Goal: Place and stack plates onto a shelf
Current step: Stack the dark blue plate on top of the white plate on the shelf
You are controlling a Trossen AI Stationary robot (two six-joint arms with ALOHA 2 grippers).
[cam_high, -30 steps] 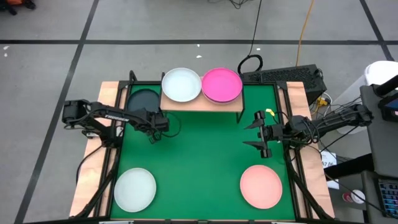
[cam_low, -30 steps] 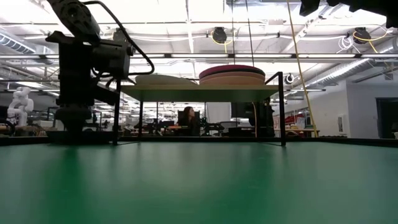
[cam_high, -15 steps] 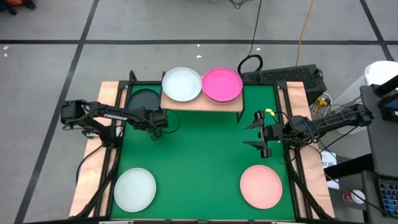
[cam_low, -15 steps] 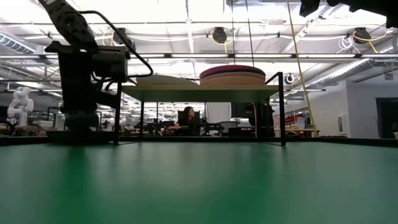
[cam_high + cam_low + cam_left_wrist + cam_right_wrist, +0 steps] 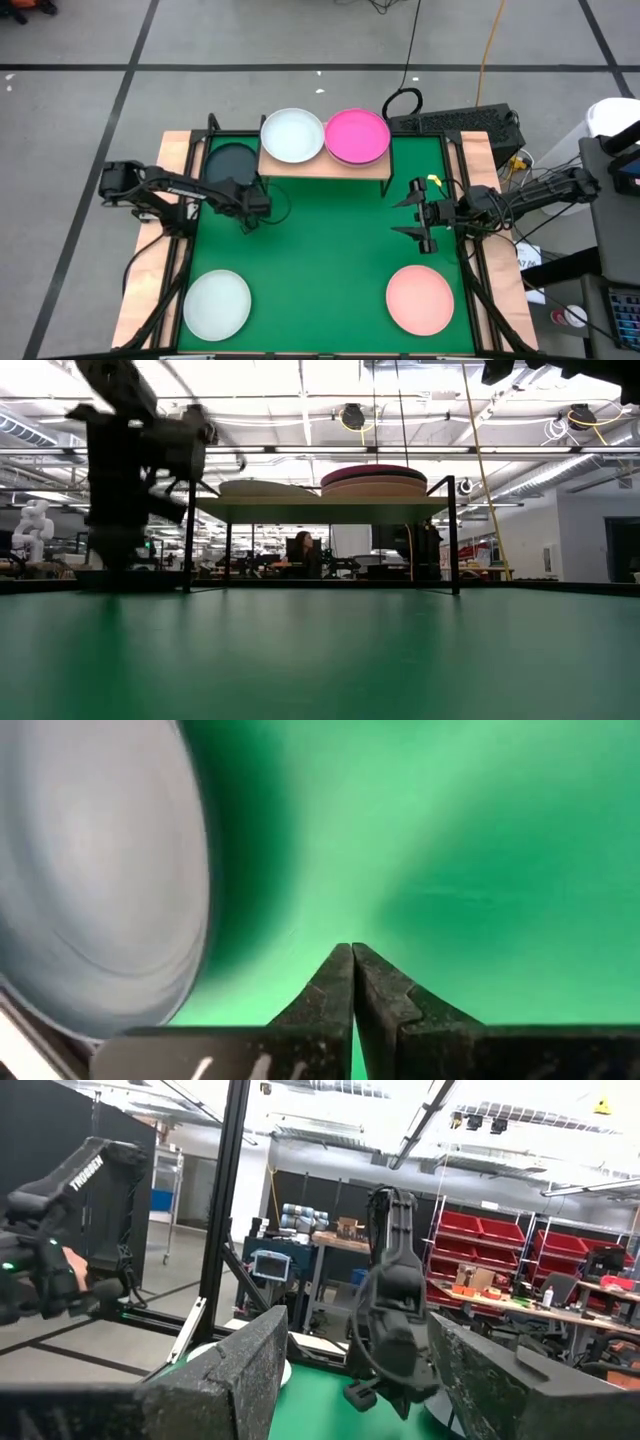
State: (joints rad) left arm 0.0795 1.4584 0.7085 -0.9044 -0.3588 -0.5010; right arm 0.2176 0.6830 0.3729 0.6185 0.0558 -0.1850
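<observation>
Green matting covers the desk (image 5: 320,250), with the wooden shelf (image 5: 322,165) at upper centre carrying a white plate (image 5: 292,135) and a magenta plate (image 5: 357,136); a dark plate (image 5: 229,160) lies just left of it. Closed and empty, the left gripper (image 5: 252,211) sits below the dark plate, while the right gripper (image 5: 420,212) waits open at right. A mint plate (image 5: 217,304) and pink plate (image 5: 420,299) lie along the lower edge.

The left gripper (image 5: 252,209) snaps its fingers (image 5: 352,982) together, where a second ago they stood apart, and nothing sits between them. It drifts a touch away from the shelf (image 5: 322,165), out over the green mat (image 5: 320,250), beside the dark plate (image 5: 229,160), and blurs in the low view.
</observation>
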